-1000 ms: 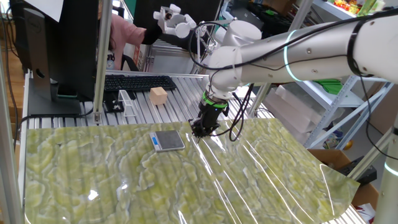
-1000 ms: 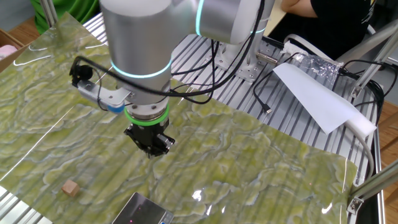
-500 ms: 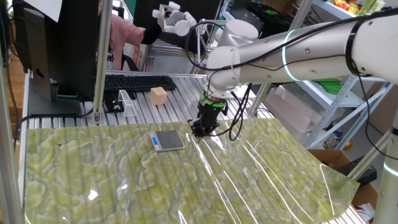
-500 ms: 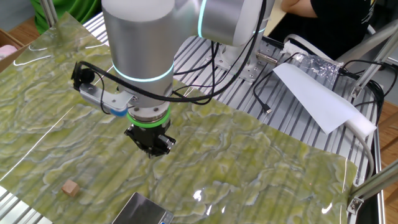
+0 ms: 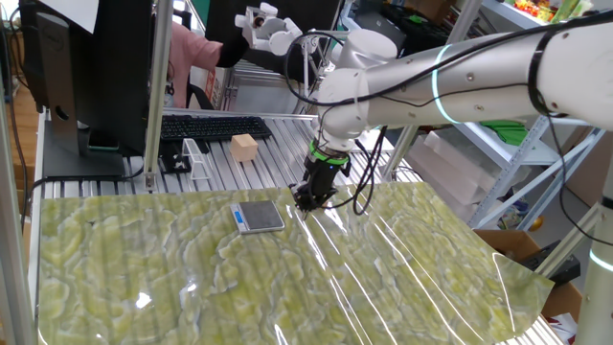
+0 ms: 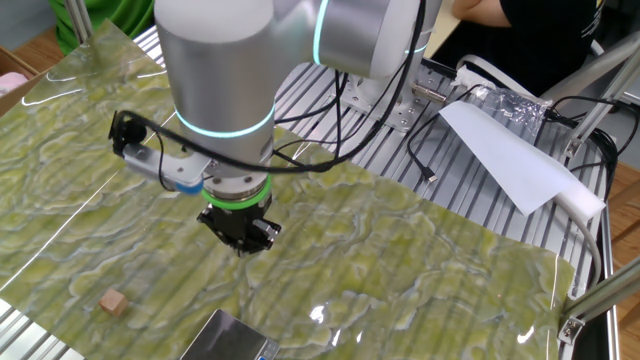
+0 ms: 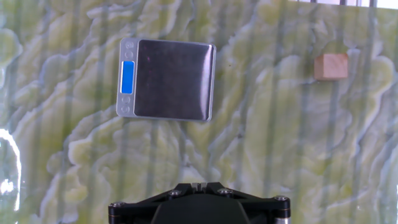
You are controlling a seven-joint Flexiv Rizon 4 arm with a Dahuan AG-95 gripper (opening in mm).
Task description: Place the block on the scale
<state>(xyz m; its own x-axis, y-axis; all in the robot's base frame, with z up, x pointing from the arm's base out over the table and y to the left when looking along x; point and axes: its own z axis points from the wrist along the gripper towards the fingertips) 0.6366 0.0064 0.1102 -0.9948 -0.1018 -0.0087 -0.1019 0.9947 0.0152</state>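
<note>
The scale [image 7: 166, 79] lies flat on the green patterned mat, its blue strip on the left in the hand view. It also shows in one fixed view [image 5: 259, 217] and at the bottom edge of the other [image 6: 235, 340]. The block [image 7: 330, 66], a tiny light-brown cube, sits on the mat right of the scale, apart from it; it also shows in the other fixed view [image 6: 114, 303]. My gripper [image 7: 198, 185] hovers low over the mat beside the scale [image 5: 308, 203], [image 6: 240, 245]. Its jaws are shut and hold nothing.
A larger pale wooden block [image 5: 244, 147] stands on the metal rails behind the mat, near a keyboard [image 5: 213, 126] and a small clear stand [image 5: 196, 158]. A white sheet [image 6: 500, 150] and cables lie on the rails at the other side.
The wrist has turned slightly, swinging the hand camera mount a little left in the other fixed view. The gripper stays near the same spot. Block and scale have not moved.
</note>
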